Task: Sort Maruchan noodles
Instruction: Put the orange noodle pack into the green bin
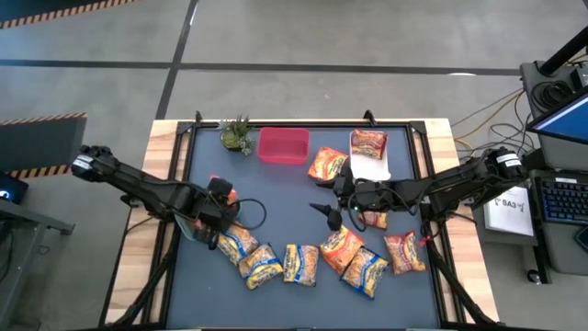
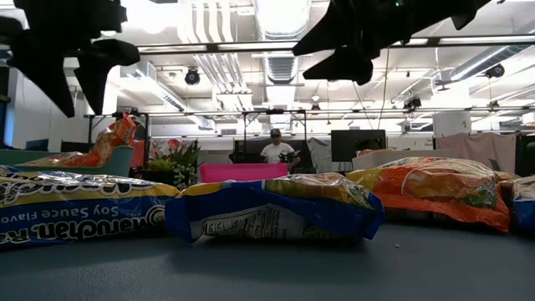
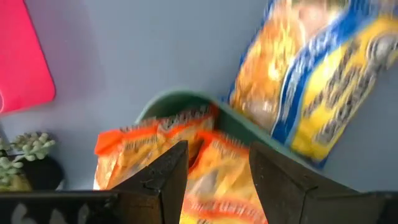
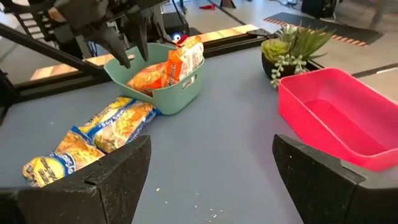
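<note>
**Orange packets going into the green bin; both tools empty and apart**

Your left tool [image 4: 127, 46] hangs just above the green bin [image 4: 180, 93] at the left side of the bench [image 1: 285, 198], fingers apart and holding nothing; the left wrist view looks down between them onto the orange packets [image 3: 161, 149] already lying in that bin. Your right tool [image 1: 323, 213] sits over the middle of the bench, fingers spread wide and empty, with the pink bin [image 1: 283, 145] ahead of it holding nothing that you can see.

The remaining Maruchan noodles [image 1: 299, 262] lie in a loose arc along the near edge: yellow-and-blue packets [image 1: 241, 244] beside the green bin and in the middle, orange ones [image 1: 404, 251] towards the right. Two more lie at the far side, one of them on a white tray [image 1: 370, 165].

Expect each packet to be light, crinkly and slick, with a brittle block inside; squeeze hard and it will likely crack. Take hold across a short edge or a raised corner, where the wrapper gives the fingers something to bite.

In the low view, the nearest packet reads "Maruchan" and "Soy Sauce Flavor", upside down. Print on the other packets is probably the same brand, but it is too blurred to read.
</note>
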Action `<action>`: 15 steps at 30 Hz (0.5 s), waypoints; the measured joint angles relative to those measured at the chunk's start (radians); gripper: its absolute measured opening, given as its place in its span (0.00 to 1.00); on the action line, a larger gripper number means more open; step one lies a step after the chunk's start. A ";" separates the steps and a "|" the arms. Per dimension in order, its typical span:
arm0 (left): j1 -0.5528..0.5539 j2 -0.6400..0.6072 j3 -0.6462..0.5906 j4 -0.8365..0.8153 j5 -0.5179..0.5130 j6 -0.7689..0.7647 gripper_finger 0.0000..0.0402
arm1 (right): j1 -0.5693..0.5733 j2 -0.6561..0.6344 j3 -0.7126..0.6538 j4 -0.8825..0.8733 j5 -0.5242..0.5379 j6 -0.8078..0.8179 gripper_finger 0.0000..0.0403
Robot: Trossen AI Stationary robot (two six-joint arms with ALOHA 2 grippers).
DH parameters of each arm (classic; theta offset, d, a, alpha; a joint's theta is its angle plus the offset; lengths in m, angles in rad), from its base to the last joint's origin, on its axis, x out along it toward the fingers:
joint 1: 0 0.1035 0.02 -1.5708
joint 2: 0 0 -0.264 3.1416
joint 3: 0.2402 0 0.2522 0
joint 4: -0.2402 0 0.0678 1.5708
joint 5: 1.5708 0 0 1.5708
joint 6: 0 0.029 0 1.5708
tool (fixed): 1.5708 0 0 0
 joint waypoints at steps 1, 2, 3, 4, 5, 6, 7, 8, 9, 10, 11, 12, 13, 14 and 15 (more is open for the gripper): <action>0.000 -0.001 0.000 0.020 0.001 -0.035 0.38 | 0.000 0.000 -0.002 0.002 0.000 -0.015 0.81; -0.001 -0.005 0.000 0.043 0.002 -0.063 0.38 | 0.004 0.000 -0.007 0.009 0.000 -0.038 0.81; -0.004 -0.010 0.000 0.069 0.006 -0.084 0.37 | 0.007 0.000 -0.017 0.030 0.000 -0.063 0.81; -0.008 -0.017 0.000 0.099 0.013 -0.097 0.37 | 0.009 0.000 -0.030 0.061 0.000 -0.083 0.80; -0.014 -0.026 0.000 0.133 0.017 -0.104 0.36 | 0.010 0.000 -0.047 0.107 -0.001 -0.099 0.80; -0.022 -0.038 -0.002 0.178 0.018 -0.107 0.35 | 0.010 0.000 -0.066 0.156 -0.003 -0.114 0.80; -0.030 -0.052 -0.007 0.225 0.019 -0.107 0.34 | 0.010 0.000 -0.087 0.207 -0.003 -0.132 0.81; -0.037 -0.067 -0.015 0.278 0.020 -0.098 0.33 | 0.009 -0.001 -0.110 0.252 -0.003 -0.140 0.81; -0.044 -0.081 -0.024 0.331 0.021 -0.088 0.31 | 0.009 -0.001 -0.132 0.291 -0.003 -0.148 0.81; -0.050 -0.096 -0.035 0.386 0.021 -0.073 0.30 | 0.007 -0.001 -0.152 0.319 -0.003 -0.154 0.81; -0.054 -0.113 -0.048 0.441 0.020 -0.057 0.29 | 0.004 -0.001 -0.170 0.343 -0.007 -0.157 0.81; -0.056 -0.130 -0.065 0.499 0.020 -0.038 0.27 | 0.000 -0.001 -0.187 0.363 -0.020 -0.158 0.81; -0.057 -0.148 -0.084 0.554 0.019 -0.017 0.26 | -0.003 -0.001 -0.202 0.380 -0.027 -0.154 0.81; -0.057 -0.166 -0.106 0.603 0.019 0.001 0.25 | -0.005 -0.001 -0.213 0.392 -0.027 -0.145 0.81; -0.057 -0.183 -0.129 0.646 0.018 0.018 0.23 | -0.009 -0.001 -0.219 0.394 -0.029 -0.134 0.80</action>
